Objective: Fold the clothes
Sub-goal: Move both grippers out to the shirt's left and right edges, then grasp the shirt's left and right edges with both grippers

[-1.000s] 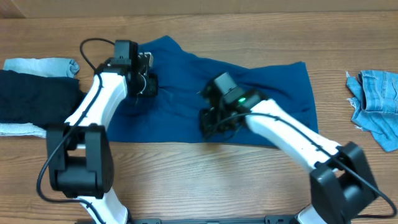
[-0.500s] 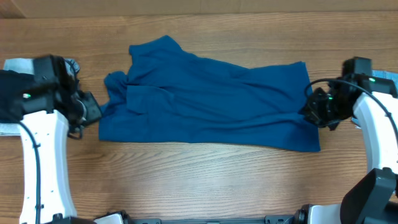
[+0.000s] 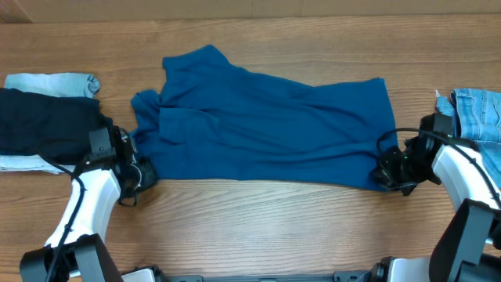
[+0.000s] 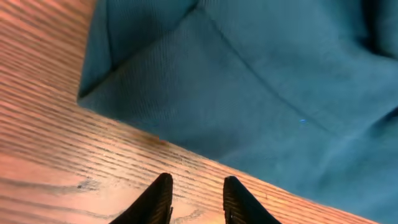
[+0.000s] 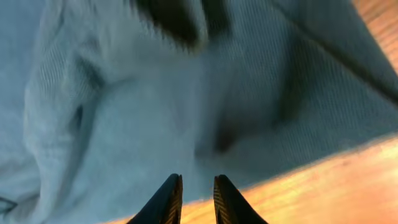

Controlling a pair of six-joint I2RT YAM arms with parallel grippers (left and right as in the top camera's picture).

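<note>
Left wrist shows left hand (image 4: 196, 198) narrowly parted, empty, at polo shirt (image 4: 249, 81) edge; right hand (image 5: 196, 198) likewise.

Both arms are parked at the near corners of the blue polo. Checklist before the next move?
1. Left gripper open and empty: ok.
2. Left tips on the hem of the polo shirt: not ok. They hang over bare table, with the hem just ahead.
3. Right gripper open and empty: ok. The gap is narrow, with nothing between the jaws.
4. Right tips at the near-right corner: ok by the overhead view. The wrist view is blurred.
5. Polo shirt lying flat: not ok. The left end is doubled over and creases run across it.
6. Dark garment and denim apart from the polo shirt: ok.
</note>
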